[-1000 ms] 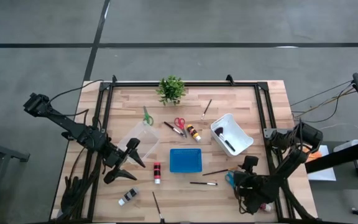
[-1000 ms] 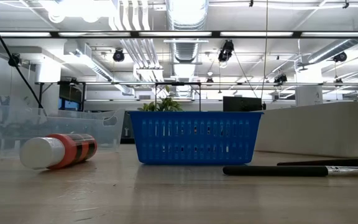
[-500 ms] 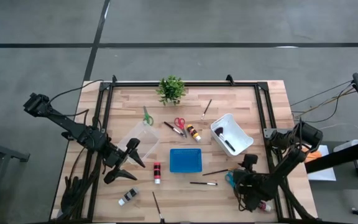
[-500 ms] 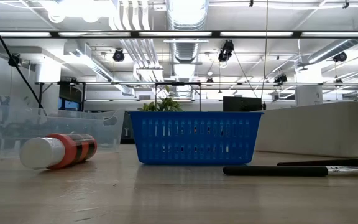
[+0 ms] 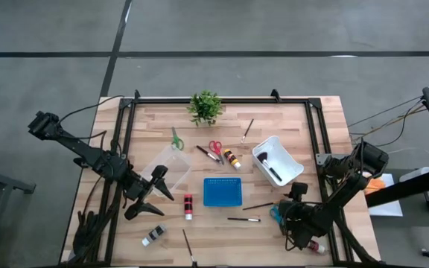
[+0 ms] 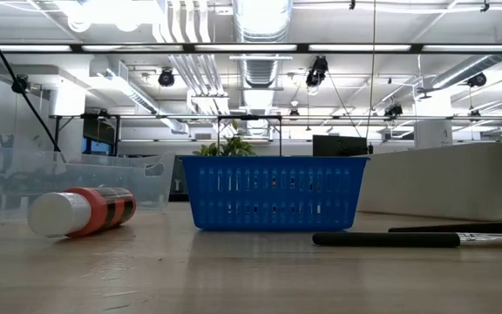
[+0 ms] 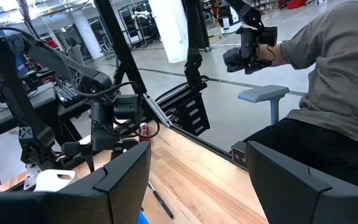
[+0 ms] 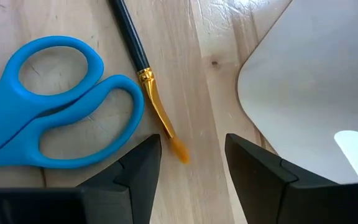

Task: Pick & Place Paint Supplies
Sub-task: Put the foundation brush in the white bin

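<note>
My right gripper (image 5: 287,209) (image 8: 191,180) is open and hovers low over the blue-handled scissors (image 8: 48,102) (image 5: 275,214) and a black brush with an orange tip (image 8: 148,87), both flat on the wood beside the white bin (image 5: 277,160). My left gripper (image 5: 151,195) (image 7: 197,193) is open and waits by the clear container (image 5: 166,165). A red bottle (image 5: 188,206) (image 6: 81,211), a black-and-white bottle (image 5: 153,235) and an orange bottle (image 5: 232,158) lie on their sides. Red scissors (image 5: 215,148), green scissors (image 5: 176,139) and several brushes (image 5: 243,219) lie flat.
A blue basket (image 5: 223,191) (image 6: 273,192) stands mid-table, and the white bin holds a brush. A potted plant (image 5: 205,106) is at the far edge. Black frame rails run along both sides. A seated person (image 7: 334,93) is beyond the table's near edge.
</note>
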